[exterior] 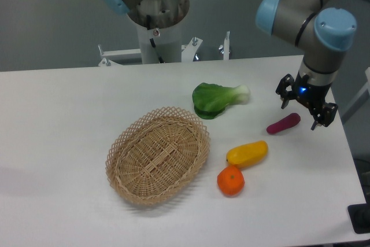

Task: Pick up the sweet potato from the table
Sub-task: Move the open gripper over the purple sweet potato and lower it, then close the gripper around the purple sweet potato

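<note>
The arm is seen entering from the upper right, its grey links and pale blue joint caps bent downward so that the wrist points toward the tabletop (69,120). The hand (301,109) is carried at the end of the wrist, with a small blue light visible on its body. Its two fingers are spread apart — one fingertip (283,101) is placed on the far-left side, the other toward the right edge of the tabletop. The hand is positioned well above the sweet potato (283,124), and nothing is gripped between the fingers.

The sweet potato is laid flat on the white tabletop near its right edge, its length set at a slant with the upper end toward the right. Contact between fingers and tuber has not been made.

A yellow vegetable (247,153) is located to the lower left of the sweet potato, with an orange fruit (230,181) touching it or just beside it. A green leafy vegetable (217,98) is placed further back — well apart from the hand. A woven basket (157,154) is set at the centre.
</note>
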You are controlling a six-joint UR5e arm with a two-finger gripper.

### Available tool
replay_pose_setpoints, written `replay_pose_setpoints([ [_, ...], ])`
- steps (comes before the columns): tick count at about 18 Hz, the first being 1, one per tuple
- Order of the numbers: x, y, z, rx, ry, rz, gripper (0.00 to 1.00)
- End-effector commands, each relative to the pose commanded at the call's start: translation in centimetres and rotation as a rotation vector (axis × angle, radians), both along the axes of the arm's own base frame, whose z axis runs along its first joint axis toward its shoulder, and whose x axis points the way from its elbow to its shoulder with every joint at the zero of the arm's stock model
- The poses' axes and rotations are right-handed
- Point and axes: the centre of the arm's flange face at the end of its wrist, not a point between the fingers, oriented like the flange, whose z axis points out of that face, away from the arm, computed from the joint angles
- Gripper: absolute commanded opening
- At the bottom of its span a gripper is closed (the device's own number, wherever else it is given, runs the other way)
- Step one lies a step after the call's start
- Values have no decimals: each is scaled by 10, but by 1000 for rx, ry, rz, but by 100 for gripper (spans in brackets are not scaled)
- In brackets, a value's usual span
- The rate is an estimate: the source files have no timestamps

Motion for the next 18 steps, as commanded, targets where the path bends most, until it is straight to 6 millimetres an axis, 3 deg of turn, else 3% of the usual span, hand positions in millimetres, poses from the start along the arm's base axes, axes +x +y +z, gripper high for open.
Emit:
replay_pose_setpoints([
  [3,5,-1,-25,-21,-28,-33,100],
  [13,17,-7,-75,-33,-44,-60,100],
  [18,21,-8,-86,-23,-3,-93,100],
])
